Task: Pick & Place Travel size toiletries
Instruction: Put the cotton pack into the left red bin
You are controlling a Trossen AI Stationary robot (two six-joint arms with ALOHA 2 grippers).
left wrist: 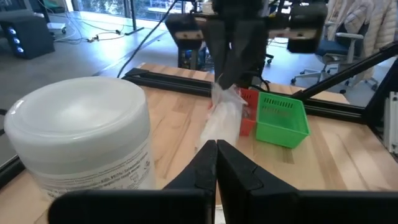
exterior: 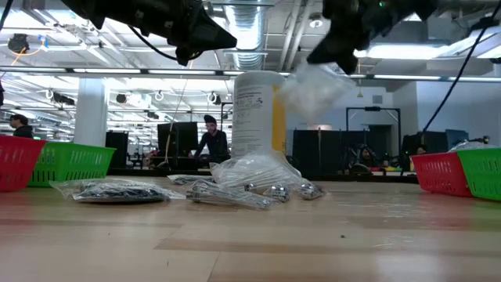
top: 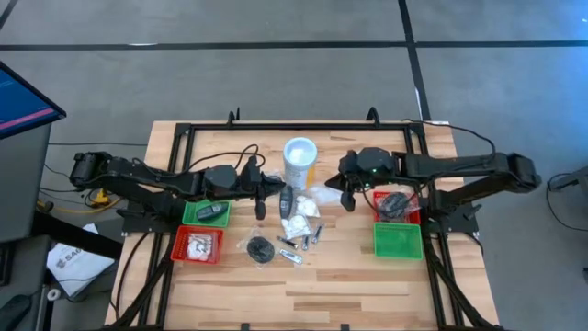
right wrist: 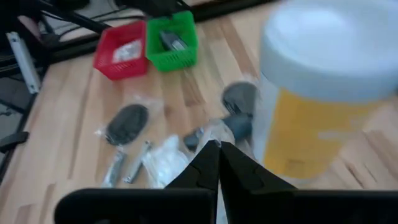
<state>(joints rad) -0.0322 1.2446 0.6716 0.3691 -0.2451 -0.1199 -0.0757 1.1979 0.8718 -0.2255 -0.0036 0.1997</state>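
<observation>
Right gripper (top: 346, 199) is closed on a clear white packet (exterior: 313, 90), lifted off the table at 3 o'clock of the white canister (top: 299, 161). Left gripper (top: 261, 204) is closed and holds nothing — it hovers at 8 o'clock of the canister. Remaining travel size toiletries (top: 292, 234) lie at 6 o'clock of the canister — between the left trays (top: 198, 245) and right trays (top: 398, 241).

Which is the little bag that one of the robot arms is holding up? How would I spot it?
Find the tall white canister with the yellow label in the middle of the table. Just beside it, the right gripper pinches a clear crinkly packet with white contents. Unlike the other packets lying on the wood, it hangs in the air.
</observation>
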